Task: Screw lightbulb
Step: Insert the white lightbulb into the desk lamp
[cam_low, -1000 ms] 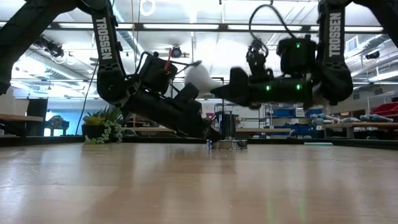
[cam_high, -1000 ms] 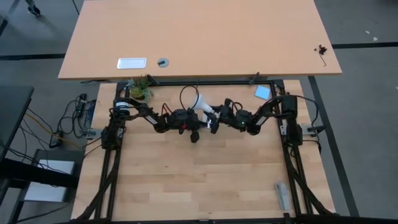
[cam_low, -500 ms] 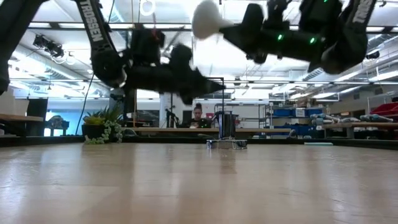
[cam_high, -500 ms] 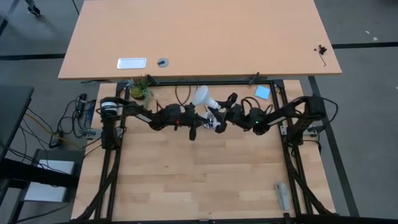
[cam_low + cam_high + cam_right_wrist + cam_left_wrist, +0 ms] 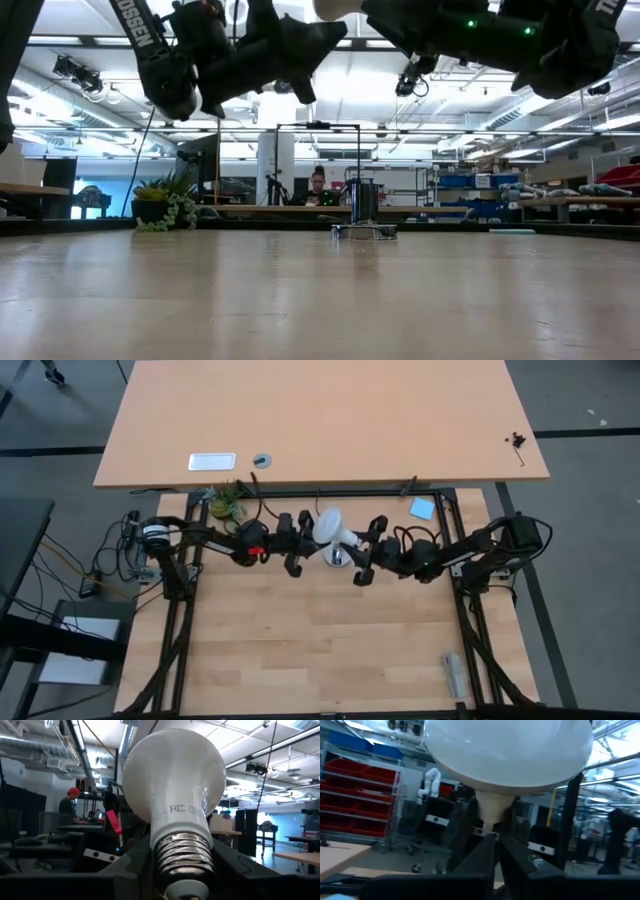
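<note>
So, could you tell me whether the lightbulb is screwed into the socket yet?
Out. The right gripper holds the lightbulb by its threaded base, high above the table; the socket sits empty below.

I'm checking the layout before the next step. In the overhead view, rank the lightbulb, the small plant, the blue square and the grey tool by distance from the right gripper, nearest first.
1. The lightbulb, held in the right gripper by its base.
2. The blue square, at the back on the right.
3. The small plant, at the back left.
4. The grey tool, at the front right, though close to the plant in distance.
</note>
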`<state>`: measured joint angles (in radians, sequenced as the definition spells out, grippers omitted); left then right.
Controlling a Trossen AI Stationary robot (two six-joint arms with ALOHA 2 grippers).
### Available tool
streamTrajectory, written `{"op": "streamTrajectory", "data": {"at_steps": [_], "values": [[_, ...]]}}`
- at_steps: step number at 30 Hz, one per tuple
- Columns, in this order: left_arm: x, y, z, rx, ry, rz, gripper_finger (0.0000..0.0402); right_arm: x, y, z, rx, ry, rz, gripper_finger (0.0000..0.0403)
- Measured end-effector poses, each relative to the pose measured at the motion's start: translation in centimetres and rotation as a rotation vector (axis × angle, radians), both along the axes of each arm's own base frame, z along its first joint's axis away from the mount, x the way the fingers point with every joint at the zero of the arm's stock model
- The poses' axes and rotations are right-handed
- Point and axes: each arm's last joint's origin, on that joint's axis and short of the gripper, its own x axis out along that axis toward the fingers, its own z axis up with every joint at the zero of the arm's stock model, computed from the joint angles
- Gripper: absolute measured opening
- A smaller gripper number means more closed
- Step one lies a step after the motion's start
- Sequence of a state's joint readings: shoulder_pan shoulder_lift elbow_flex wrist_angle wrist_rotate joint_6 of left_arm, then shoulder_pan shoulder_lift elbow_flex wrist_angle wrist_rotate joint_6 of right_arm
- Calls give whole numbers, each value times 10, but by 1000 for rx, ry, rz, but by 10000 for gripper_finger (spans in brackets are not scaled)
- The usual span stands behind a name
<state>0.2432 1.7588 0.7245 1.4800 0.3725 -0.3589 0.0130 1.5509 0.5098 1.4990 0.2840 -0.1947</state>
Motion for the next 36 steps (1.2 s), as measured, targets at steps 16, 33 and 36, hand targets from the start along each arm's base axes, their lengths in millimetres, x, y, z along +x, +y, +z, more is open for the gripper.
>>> {"op": "streamTrajectory", "data": {"at_steps": [16, 33, 36], "values": [[19, -4, 22, -20, -11, -58, 184, 2, 1, -4, 0, 44, 2, 124], [26, -7, 25, 15, 17, -50, 203, 6, 1, -16, 14, 169, -2, 28], [26, -7, 23, 18, 33, -46, 203, 7, 0, -19, 24, 204, -13, 28]]}}
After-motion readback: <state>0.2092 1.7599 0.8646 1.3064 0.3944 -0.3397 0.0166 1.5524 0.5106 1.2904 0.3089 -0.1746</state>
